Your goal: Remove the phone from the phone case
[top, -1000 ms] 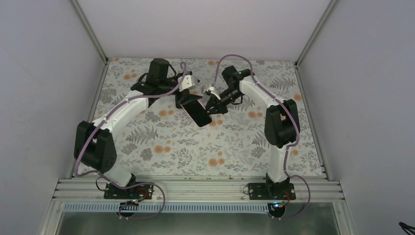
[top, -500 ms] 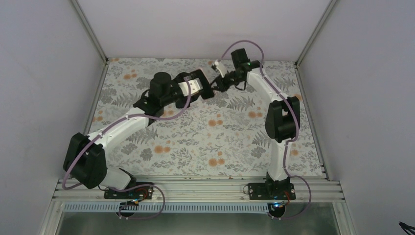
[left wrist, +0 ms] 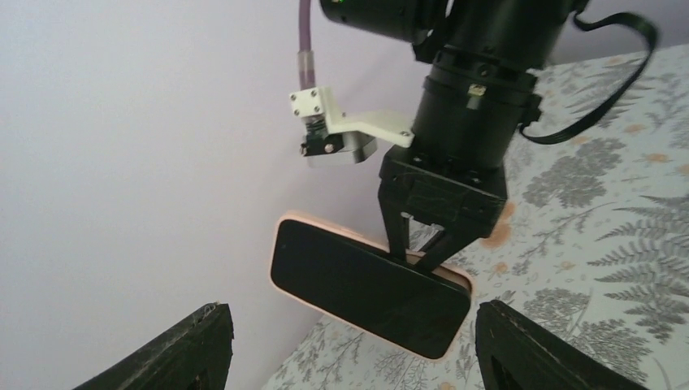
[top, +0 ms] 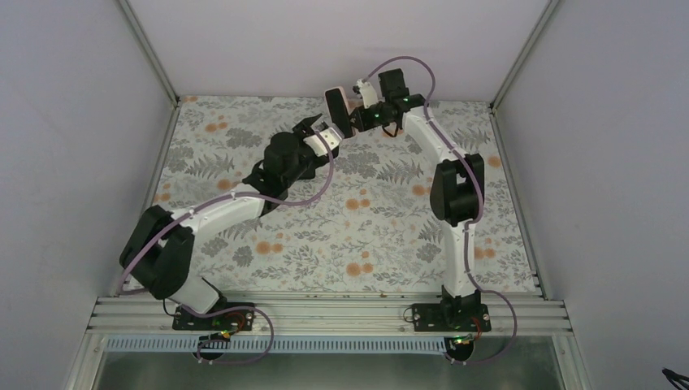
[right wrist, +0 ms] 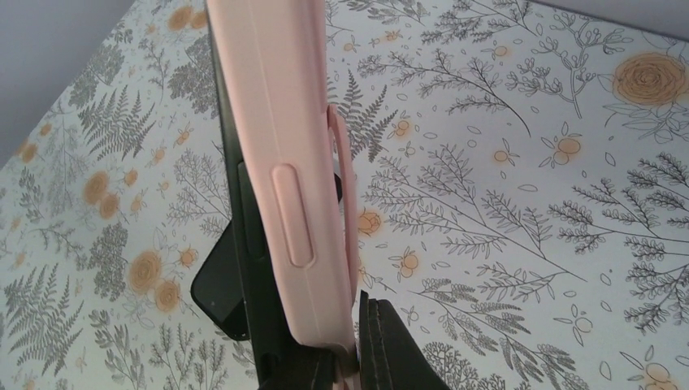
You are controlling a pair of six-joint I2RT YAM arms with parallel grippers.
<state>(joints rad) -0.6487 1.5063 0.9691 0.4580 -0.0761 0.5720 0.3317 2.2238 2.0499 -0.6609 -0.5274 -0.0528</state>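
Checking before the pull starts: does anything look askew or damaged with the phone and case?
Nothing looks damaged. The phone hangs tilted in mid-air, the right tool pinching one long edge of its pink case, while the left tool stands open, apart from it.

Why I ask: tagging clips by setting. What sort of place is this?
Likely a robot test cell: white walls on an aluminium frame box in a floral-covered table, with the left arm and right arm bolted to its near rail.

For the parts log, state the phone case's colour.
Pale pink: the phone case shows it best in the right wrist view.
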